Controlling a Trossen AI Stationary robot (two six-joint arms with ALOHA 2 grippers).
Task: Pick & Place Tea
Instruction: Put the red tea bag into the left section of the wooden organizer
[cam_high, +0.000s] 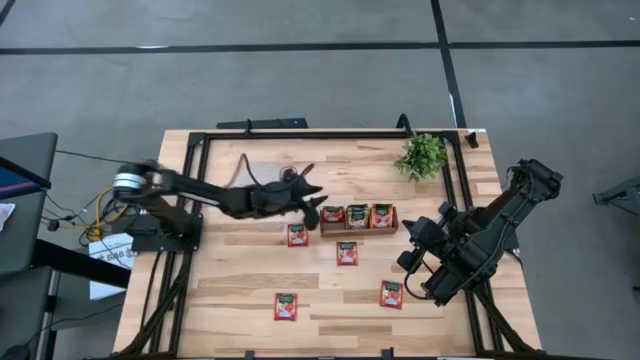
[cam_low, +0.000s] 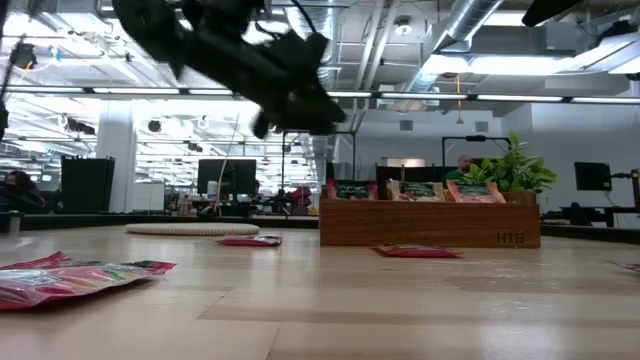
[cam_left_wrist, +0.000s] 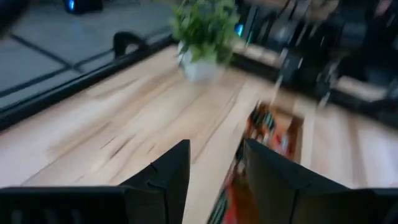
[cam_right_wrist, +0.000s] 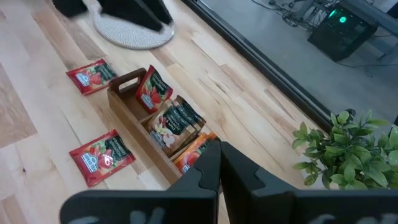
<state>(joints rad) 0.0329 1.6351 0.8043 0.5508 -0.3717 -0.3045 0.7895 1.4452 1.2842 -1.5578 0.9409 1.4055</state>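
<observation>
Tea sachets stand on edge in the brown wooden tray (cam_high: 358, 228): a red one (cam_right_wrist: 152, 91), a grey-green one (cam_right_wrist: 176, 121) and an orange one (cam_right_wrist: 191, 150). Several red sachets lie flat on the table, among them one (cam_high: 297, 235) left of the tray and one (cam_high: 347, 253) in front of it. My left gripper (cam_high: 314, 197) hangs open above the table at the tray's left end, nothing between its fingers (cam_left_wrist: 168, 177). My right gripper (cam_right_wrist: 217, 155) waits shut to the right of the tray (cam_high: 410, 250), raised and holding nothing.
A potted green plant (cam_high: 422, 155) stands at the far right behind the tray. A round pale disc (cam_right_wrist: 134, 31) lies at the far side under the left arm. A black frame (cam_high: 300, 134) runs around the table. More red sachets (cam_high: 286, 307) (cam_high: 391, 294) lie near the front edge.
</observation>
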